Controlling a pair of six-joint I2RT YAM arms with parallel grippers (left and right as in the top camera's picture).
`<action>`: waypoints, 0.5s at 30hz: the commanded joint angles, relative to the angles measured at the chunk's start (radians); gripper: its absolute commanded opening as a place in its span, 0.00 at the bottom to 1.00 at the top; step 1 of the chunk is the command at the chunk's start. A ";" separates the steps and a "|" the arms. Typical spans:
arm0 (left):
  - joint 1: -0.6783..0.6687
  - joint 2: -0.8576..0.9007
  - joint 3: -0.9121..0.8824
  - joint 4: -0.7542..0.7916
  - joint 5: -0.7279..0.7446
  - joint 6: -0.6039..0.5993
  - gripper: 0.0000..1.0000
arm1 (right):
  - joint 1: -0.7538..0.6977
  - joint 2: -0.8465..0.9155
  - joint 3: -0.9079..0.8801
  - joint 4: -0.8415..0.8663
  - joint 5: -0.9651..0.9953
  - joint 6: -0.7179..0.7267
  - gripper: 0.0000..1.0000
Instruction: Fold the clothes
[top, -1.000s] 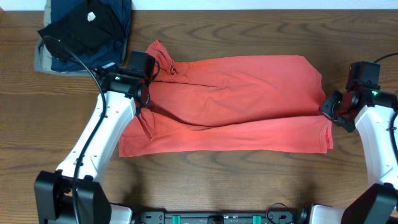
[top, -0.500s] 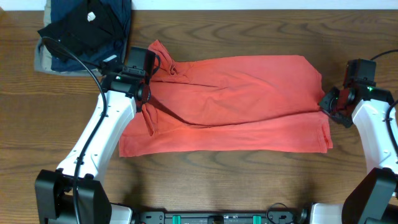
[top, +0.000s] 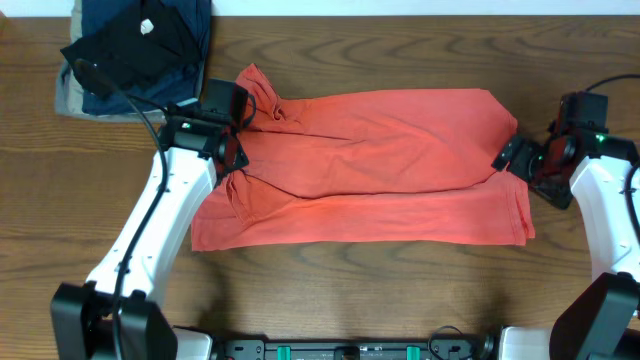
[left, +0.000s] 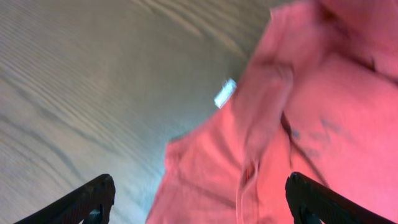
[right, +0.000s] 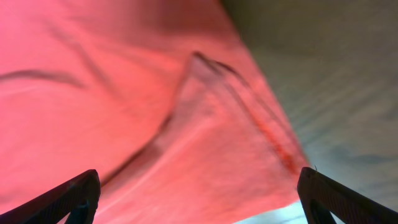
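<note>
The left hand (top: 233, 148) is wide open and holds nothing. In the left wrist view its two dark fingers (left: 93, 198) sit far apart at the bottom corners. Under it lies the left end of the orange-red T-shirt (top: 380, 160), bunched up a little, with a small white tag (left: 225, 93) at its edge. The right hand (top: 520, 160) is wide open too and holds nothing. It is at the right edge of the T-shirt, where a small fold of cloth sticks up. The T-shirt lies in the middle of the brown wooden table (top: 400, 290), between the two hands. One layer is folded over another, and the upper layer forms a strip along the near side. A pile of dark folded clothes (top: 135, 50) sits at the far left corner, near the left hand.
</note>
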 joint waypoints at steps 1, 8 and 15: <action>0.004 -0.037 0.032 -0.056 0.156 0.027 0.89 | -0.005 0.006 0.032 -0.019 -0.152 -0.063 0.99; 0.004 0.019 -0.031 -0.080 0.389 0.027 0.89 | 0.019 0.006 0.030 -0.094 -0.174 -0.063 0.99; 0.004 0.108 -0.046 -0.077 0.397 0.041 0.89 | 0.035 0.007 0.029 -0.121 -0.171 -0.076 0.99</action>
